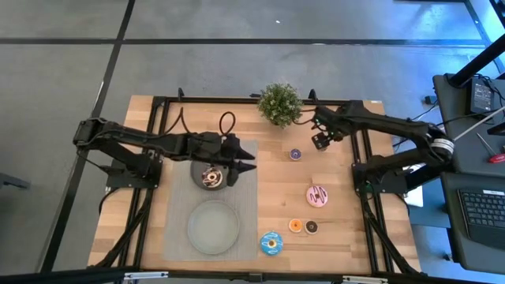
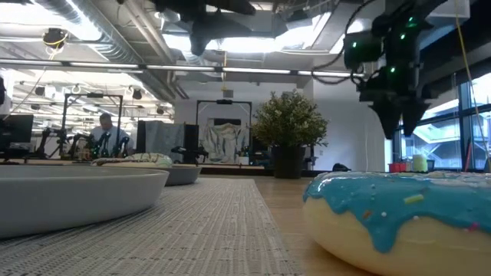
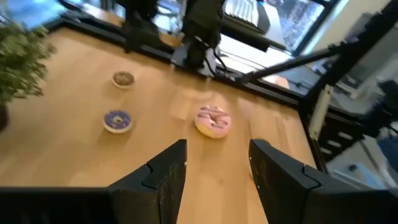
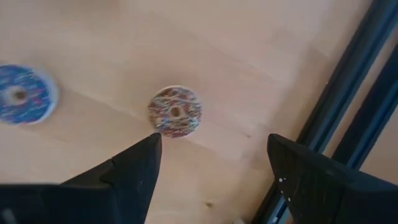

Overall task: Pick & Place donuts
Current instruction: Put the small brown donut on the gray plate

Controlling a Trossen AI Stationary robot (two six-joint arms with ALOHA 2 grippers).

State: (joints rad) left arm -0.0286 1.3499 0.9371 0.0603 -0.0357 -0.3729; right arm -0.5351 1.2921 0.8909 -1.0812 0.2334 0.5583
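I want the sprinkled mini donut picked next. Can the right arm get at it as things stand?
Probably yes. The right gripper hangs just above the sprinkled mini donut with its fingers spread, and only bare wood surrounds it. The mini purple donut lies off to one side, clear of the way down.

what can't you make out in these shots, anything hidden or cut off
- High view: the donut under the right gripper is hidden by the gripper; only the wrist views show that sprinkled donut.
- High view: the left gripper overlaps the plate, hiding part of its contents.
- Low view: the blue donut is cut off by the frame edge.
- Left wrist view: the plant is cut off.
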